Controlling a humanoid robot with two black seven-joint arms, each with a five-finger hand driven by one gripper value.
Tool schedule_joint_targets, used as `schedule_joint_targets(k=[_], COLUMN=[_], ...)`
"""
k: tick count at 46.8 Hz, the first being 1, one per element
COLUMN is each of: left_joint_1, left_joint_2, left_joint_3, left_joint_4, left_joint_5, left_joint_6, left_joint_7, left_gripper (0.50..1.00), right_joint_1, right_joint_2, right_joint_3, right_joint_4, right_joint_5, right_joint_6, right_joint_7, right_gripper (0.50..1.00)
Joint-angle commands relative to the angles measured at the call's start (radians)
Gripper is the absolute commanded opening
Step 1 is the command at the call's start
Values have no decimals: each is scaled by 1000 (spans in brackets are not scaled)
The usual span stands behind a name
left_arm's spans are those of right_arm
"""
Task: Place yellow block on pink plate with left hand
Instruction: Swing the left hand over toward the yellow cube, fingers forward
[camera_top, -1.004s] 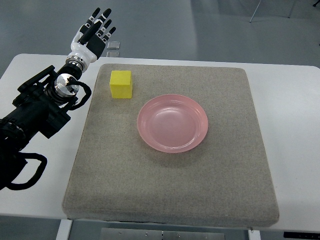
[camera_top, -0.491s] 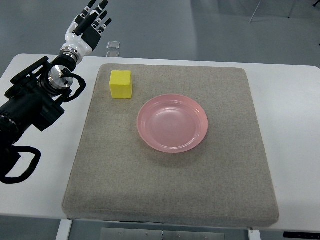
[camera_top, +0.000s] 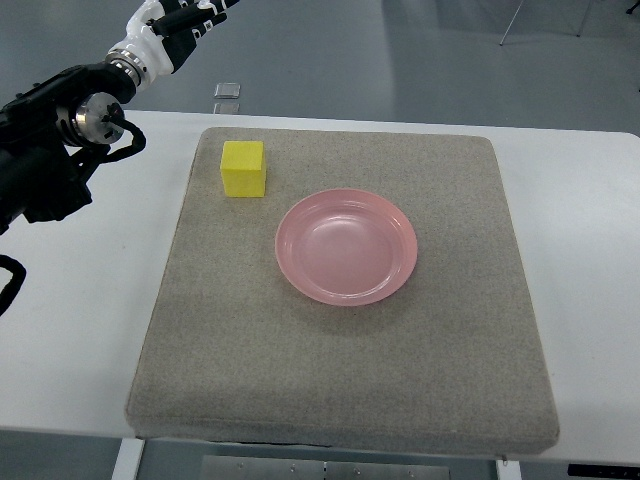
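Note:
A yellow block (camera_top: 243, 168) sits on the grey mat (camera_top: 340, 390) near its far left corner. A pink plate (camera_top: 346, 246) lies empty at the middle of the mat, to the right of and nearer than the block. My left hand (camera_top: 183, 20) is raised at the top left, well beyond the block and off the table's far edge. Its fingers are extended and hold nothing, and the tips are cut off by the picture's top edge. The right arm is not in view.
The mat lies on a white table (camera_top: 590, 260). My dark left arm (camera_top: 50, 150) hangs over the table's left part. A small clear object (camera_top: 228, 90) lies on the floor beyond the table's far edge.
My left arm and hand have lifted and swung up and away toward the picture's top left, farther from the block. The block and plate have not moved.

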Motion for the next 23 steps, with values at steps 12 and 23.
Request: schedule_joint_targets(k=[12, 23], left_joint_1=[-76, -144], left_joint_2=[67, 110], left_joint_3=[194, 281], left_joint_4=[-120, -160], left_joint_5=[188, 426], left_joint_6=[-7, -24], left_joint_7=[42, 44], left_gripper=[979, 979], right_joint_1=[0, 0], right_joint_2=[0, 0], right_joint_3=[0, 0], right_joint_4=[0, 0], right_joint_5=[0, 0], right_joint_6=[0, 0], right_joint_7=[0, 0], right_gripper=[924, 924])
